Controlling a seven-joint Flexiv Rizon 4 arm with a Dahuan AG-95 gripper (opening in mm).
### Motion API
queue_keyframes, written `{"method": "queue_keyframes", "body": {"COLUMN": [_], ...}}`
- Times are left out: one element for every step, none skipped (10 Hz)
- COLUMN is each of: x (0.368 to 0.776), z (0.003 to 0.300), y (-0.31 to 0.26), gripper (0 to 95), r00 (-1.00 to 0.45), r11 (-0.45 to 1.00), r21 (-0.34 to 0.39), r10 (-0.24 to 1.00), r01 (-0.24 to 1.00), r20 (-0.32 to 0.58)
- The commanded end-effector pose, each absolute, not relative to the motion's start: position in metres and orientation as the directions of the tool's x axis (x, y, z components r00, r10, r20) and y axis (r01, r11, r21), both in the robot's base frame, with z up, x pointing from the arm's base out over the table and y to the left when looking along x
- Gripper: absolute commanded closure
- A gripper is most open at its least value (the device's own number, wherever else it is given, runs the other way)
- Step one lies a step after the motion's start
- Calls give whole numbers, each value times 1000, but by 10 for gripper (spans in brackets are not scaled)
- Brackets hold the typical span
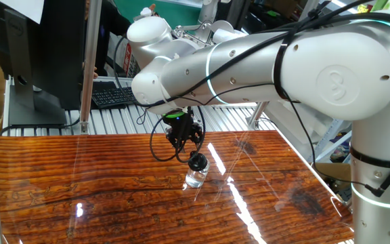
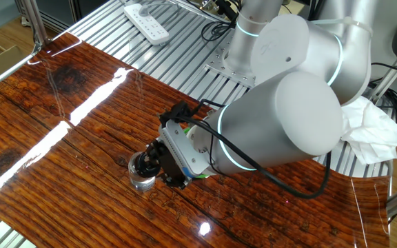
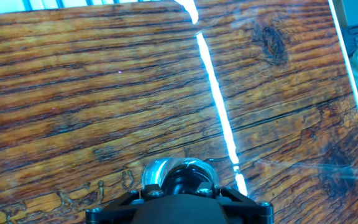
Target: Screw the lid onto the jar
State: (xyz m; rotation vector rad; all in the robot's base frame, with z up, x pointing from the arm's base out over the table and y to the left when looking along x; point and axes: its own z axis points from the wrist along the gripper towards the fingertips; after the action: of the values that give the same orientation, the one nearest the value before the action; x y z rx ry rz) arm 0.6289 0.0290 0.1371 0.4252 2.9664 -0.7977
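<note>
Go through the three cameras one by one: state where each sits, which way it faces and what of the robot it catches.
One fixed view: high, looking down across the table, toward a desk with a keyboard; shows arm, pincer, lid, jar.
The other fixed view: high, opposite side, looking down; big arm links hide little of the pincer.
Hand view: on the hand, facing forward-down; only the pincer's dark base above the jar.
Shared: jar, wood tabletop.

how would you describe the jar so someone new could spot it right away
Start at the shiny brown wooden table and follow the big white arm down to its black tool. Right under the tool's tip stands the jar, a tiny clear cylinder with the dark round lid at its top. It is the only loose thing seen on the wood, and the only see-through one.
</note>
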Motion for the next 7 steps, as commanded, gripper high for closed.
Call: {"method": "queue_keyframes", "body": {"x": [628, 627, 626, 626, 626, 626, 626], "z": [135, 134, 132, 132, 132, 133, 132], "y": [29, 28, 27, 26, 25, 24, 24], "gripper": [570, 570, 570, 570, 570, 570, 570], "r00": [-961, -961, -962, -962, -963, -964, -965], "r11": [830, 831, 831, 832, 834, 836, 837], "r21": [-485, -484, -483, -483, -482, -481, -481], "r10": [251, 250, 248, 246, 241, 237, 233], "r01": [274, 275, 274, 272, 267, 264, 261], "r20": [-114, -116, -119, -118, -117, -117, -118]}}
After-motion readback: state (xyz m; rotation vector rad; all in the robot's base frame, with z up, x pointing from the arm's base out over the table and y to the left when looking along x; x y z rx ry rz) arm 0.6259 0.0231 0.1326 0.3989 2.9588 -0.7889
